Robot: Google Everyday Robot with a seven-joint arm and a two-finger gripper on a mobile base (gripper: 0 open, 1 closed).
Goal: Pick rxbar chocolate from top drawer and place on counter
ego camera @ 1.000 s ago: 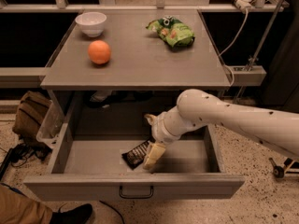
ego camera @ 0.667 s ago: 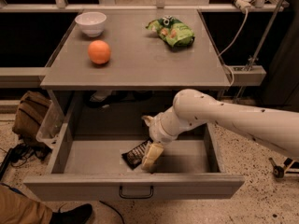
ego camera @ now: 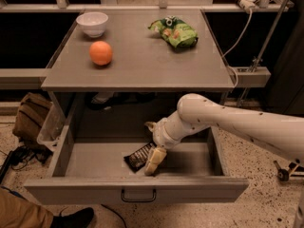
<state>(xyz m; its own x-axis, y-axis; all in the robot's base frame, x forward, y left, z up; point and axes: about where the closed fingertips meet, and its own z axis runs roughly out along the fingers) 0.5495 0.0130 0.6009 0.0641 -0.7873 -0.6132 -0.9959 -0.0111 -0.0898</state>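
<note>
The top drawer (ego camera: 85,190) stands pulled open below the counter (ego camera: 142,68). The rxbar chocolate (ego camera: 136,158), a flat black bar with white lettering, lies on the drawer floor near the front, left of the middle. My white arm reaches in from the right. My gripper (ego camera: 153,161) points down inside the drawer, right at the bar's right end and touching or nearly touching it. The bar still rests on the drawer floor.
On the counter are an orange (ego camera: 100,52), a white bowl (ego camera: 92,23) and a green snack bag (ego camera: 175,31). A brown bag (ego camera: 31,118) lies on the floor at the left. A person's shoe (ego camera: 71,218) is at the bottom left.
My arm has shifted slightly left and the gripper has settled closer onto the bar's right end. The bar has not moved.
</note>
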